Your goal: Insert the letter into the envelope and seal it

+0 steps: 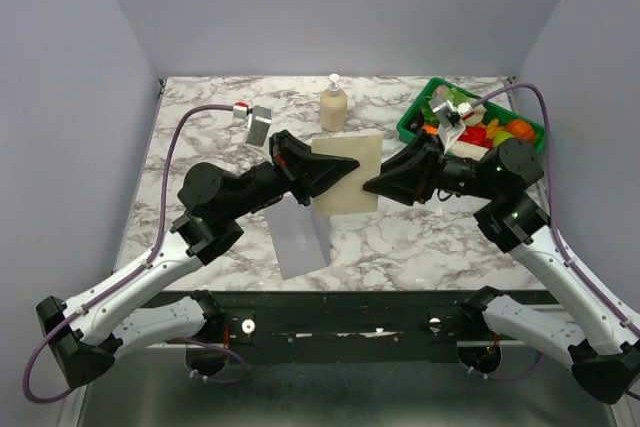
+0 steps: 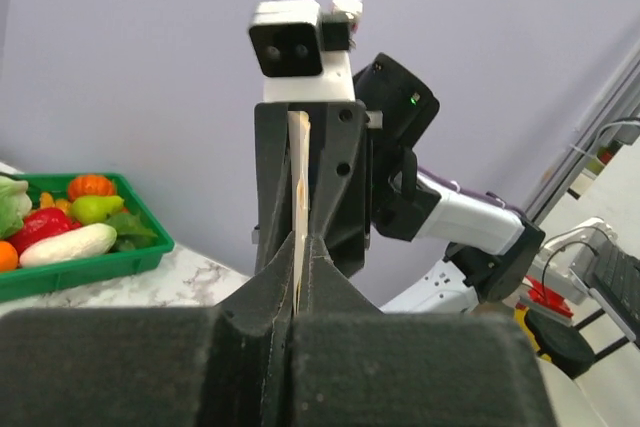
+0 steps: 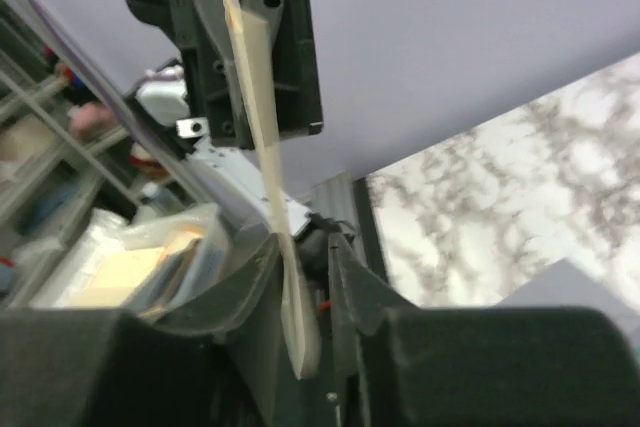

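The cream letter [image 1: 347, 175] is held upright above the middle of the table, between the two grippers. My left gripper [image 1: 322, 173] is shut on its left edge; in the left wrist view the sheet [image 2: 298, 172] runs edge-on out of the closed jaws [image 2: 297, 250]. My right gripper [image 1: 378, 185] straddles the letter's right edge. In the right wrist view its jaws [image 3: 303, 247] stand apart, with the sheet [image 3: 262, 132] lying against one finger and a gap on the other side. The grey envelope [image 1: 300, 237] lies flat on the table below, and its corner [image 3: 585, 292] also shows in the right wrist view.
A soap pump bottle [image 1: 333, 104] stands just behind the letter. A green tray [image 1: 408, 125] of toy vegetables sits at the back right. A small grey block with a red-and-white piece [image 1: 254, 122] is the camera on one of my wrists.
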`<state>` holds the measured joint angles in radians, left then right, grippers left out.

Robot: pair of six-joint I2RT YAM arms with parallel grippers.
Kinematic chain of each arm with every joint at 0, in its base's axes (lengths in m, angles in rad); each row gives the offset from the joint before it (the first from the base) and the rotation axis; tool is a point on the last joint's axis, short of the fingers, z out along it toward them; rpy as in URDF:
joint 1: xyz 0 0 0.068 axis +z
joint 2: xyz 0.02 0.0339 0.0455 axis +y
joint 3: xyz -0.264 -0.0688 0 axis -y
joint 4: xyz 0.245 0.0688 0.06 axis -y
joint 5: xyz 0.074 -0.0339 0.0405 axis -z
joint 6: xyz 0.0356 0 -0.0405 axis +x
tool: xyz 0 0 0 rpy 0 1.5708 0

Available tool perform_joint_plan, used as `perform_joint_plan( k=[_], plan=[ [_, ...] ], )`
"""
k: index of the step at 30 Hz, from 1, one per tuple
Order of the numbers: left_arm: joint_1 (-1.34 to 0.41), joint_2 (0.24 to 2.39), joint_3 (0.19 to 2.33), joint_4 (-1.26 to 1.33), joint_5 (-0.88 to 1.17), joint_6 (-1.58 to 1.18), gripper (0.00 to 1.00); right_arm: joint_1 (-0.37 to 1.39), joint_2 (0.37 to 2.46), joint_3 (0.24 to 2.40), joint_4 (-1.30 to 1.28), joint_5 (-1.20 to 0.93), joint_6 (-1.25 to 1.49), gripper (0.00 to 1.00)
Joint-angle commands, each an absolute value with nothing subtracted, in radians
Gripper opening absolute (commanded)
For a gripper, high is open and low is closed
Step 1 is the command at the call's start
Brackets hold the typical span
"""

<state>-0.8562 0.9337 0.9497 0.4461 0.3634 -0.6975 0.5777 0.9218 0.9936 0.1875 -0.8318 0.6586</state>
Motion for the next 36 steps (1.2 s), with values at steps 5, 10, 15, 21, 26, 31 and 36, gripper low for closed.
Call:
perform_joint_plan(
  k=[5,10,15,21,26,31,36],
  plan=[
    [-0.839,0.979,1.032,0.471,0.325,-0.677,0.00,0.606,0.937,0.973,0.170,-0.908,0.634,0.39],
    [-0.830,0.992,1.048,0.457,0.337,-0.676,0.00,0.615,0.924,0.957,0.189,-0.900,0.630,0.19],
    [-0.828,0.997,1.028,0.443,0.394,-0.695,0.00,0.615,0.908,1.009,0.192,-0.871,0.620,0.48],
    [-0.828,0.954,0.957,0.453,0.431,-0.716,0.00,0.615,0.917,1.061,0.178,-0.859,0.600,0.49],
    [-0.827,0.925,0.920,0.476,0.448,-0.736,0.00,0.615,0.928,1.077,0.183,-0.853,0.597,0.22],
    [-0.828,0.907,0.907,0.482,0.434,-0.741,0.00,0.615,0.936,1.063,0.192,-0.870,0.606,0.01],
    [-0.827,0.897,0.902,0.489,0.430,-0.738,0.09,0.615,0.919,1.035,0.192,-0.859,0.604,0.01]
  ],
)
